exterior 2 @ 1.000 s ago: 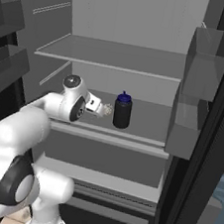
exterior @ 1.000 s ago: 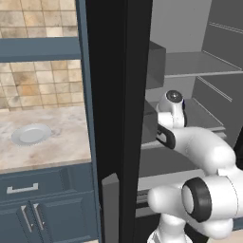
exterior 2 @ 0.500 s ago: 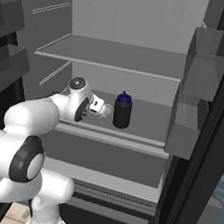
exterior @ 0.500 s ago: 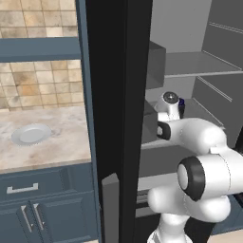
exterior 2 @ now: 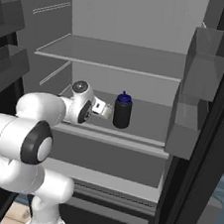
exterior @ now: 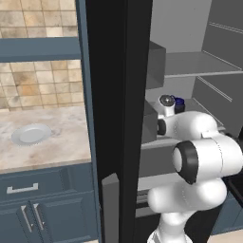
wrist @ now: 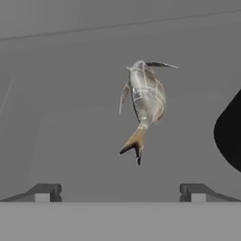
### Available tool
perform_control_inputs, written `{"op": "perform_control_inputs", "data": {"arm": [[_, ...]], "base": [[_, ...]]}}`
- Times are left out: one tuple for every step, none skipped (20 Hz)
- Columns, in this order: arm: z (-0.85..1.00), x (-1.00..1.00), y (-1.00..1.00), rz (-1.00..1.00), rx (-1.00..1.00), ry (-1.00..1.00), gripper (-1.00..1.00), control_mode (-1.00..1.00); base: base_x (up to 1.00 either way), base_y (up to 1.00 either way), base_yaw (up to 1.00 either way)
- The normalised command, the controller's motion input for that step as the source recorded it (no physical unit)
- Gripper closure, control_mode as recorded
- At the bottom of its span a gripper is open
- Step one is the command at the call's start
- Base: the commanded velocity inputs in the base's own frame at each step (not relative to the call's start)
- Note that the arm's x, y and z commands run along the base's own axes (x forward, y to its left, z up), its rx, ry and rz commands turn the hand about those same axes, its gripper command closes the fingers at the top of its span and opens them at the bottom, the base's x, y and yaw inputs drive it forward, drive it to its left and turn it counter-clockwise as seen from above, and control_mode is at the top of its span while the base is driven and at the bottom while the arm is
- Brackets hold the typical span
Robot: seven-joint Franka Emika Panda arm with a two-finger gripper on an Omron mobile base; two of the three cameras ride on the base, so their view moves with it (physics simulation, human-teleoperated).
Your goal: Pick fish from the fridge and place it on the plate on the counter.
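Reaching stage: the hand, fingers spread, faces the fish ahead; next it must advance and pinch it.

The fish looks scaly and slightly shiny. The fridge inside is matt, smooth grey. The surface looks like polished marbled stone; the plate is smooth, pale.

From my base cameras, fish hidden behind wrist; dark bottle cut by hand view's right edge.
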Motion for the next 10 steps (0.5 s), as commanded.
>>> {"op": "perform_control_inputs", "data": {"arm": [[0.0,0.27,0.0,-0.01,0.0,0.0,-1.0,-1.0],[0.0,0.3,0.0,-0.01,0.0,0.0,-1.0,-1.0],[0.0,0.31,0.0,-0.02,0.0,0.0,-1.0,-1.0],[0.0,0.31,0.0,-0.02,0.0,0.0,-1.0,-1.0],[0.0,0.31,0.0,-0.02,0.0,0.0,-1.0,-1.0],[0.0,0.34,0.0,-0.01,0.0,0.0,-1.0,-1.0],[0.0,0.35,0.0,-0.01,0.0,0.0,-1.0,-1.0],[0.0,0.36,0.0,-0.01,0.0,0.0,-1.0,-1.0],[0.0,0.35,0.0,-0.01,0.0,0.0,-1.0,-1.0],[0.0,0.34,0.0,-0.01,0.0,0.0,-1.0,-1.0]], "base": [[0.0,0.0,0.0],[0.0,0.0,0.0],[0.0,0.0,0.0],[0.0,0.0,0.0],[0.0,0.0,0.0],[0.0,0.0,0.0],[0.0,0.0,0.0],[0.0,0.0,0.0],[0.0,0.0,0.0],[0.0,0.0,0.0]]}}
